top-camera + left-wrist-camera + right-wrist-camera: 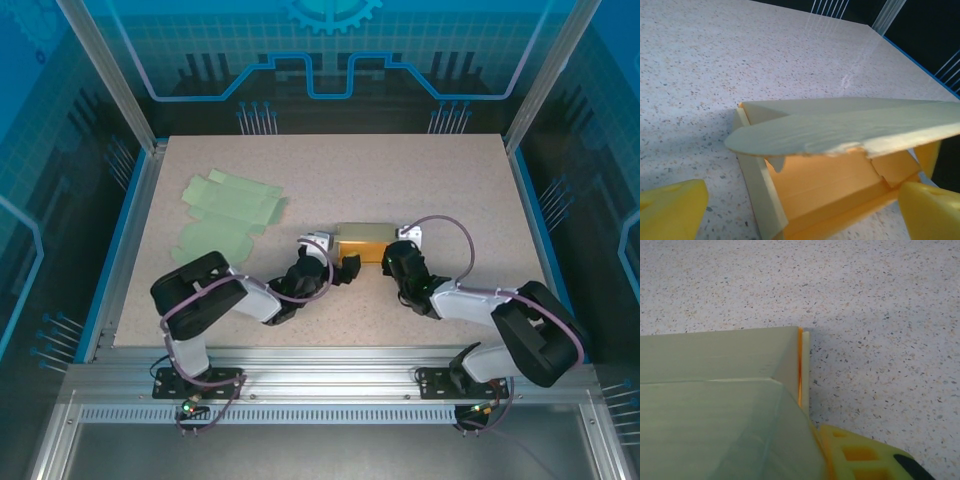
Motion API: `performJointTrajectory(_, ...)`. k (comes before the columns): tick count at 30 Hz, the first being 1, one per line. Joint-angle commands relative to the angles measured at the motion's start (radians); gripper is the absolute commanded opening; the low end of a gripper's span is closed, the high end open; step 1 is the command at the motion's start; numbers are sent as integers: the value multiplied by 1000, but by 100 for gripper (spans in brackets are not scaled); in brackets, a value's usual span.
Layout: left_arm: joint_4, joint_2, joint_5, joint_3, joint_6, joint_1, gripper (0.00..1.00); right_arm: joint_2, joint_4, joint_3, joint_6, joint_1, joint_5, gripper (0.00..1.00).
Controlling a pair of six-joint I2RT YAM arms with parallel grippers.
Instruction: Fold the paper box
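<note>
Left wrist: I am centring the wide-open left gripper [800, 212] on the flap [840, 127] of the yellow paper box [835, 187] ahead, for even pressing; right gripper [400, 262], grip unclear.

Top camera high, looking down, wrist cameras close (all share box [362, 240])

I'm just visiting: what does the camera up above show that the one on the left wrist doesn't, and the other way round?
From above: the left arm and right arm flanking the box, one on each side, plus flat green sheets lying at the table's far left. From the left wrist: a close look into the box's orange inside, a pale flap stretched across the opening, and the left jaws' yellow fingertips set wide apart. Both share the box and the speckled table.
</note>
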Motion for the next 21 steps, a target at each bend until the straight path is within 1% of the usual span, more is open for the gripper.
performJointTrajectory(1, -75, -78, 83, -35, -39, -6, 99, -40, -101, 20, 15, 27, 34, 34)
performJointTrajectory(4, -166, -145, 132, -52, -44, -5, 99, -71, -192, 41, 28, 42, 40, 49)
performJointTrajectory(6, -247, -196, 180, -52, -38, -5, 99, -98, -253, 53, 28, 54, 37, 62)
performJointTrajectory(8, -316, -245, 214, -55, -45, -6, 99, -134, -314, 60, 23, 74, 39, 70)
performJointTrajectory(10, -367, -302, 234, -68, -57, -6, 99, -183, -388, 70, 25, 93, 39, 75)
performJointTrajectory(12, -433, -372, 234, -79, -68, -5, 99, -245, -480, 79, 32, 112, 36, 77)
performJointTrajectory(16, -593, -546, 206, -82, -49, -5, 99, -416, -646, 93, 38, 136, 7, 81)
performJointTrajectory(18, -669, -627, 172, -70, -28, -5, 99, -520, -717, 103, 32, 137, -31, 85)
performJointTrajectory(19, -707, -655, 153, -56, -16, -5, 99, -564, -741, 110, 26, 135, -48, 88)
performJointTrajectory(21, -767, -691, 146, -15, 36, -6, 99, -652, -787, 129, 31, 133, -75, 99)
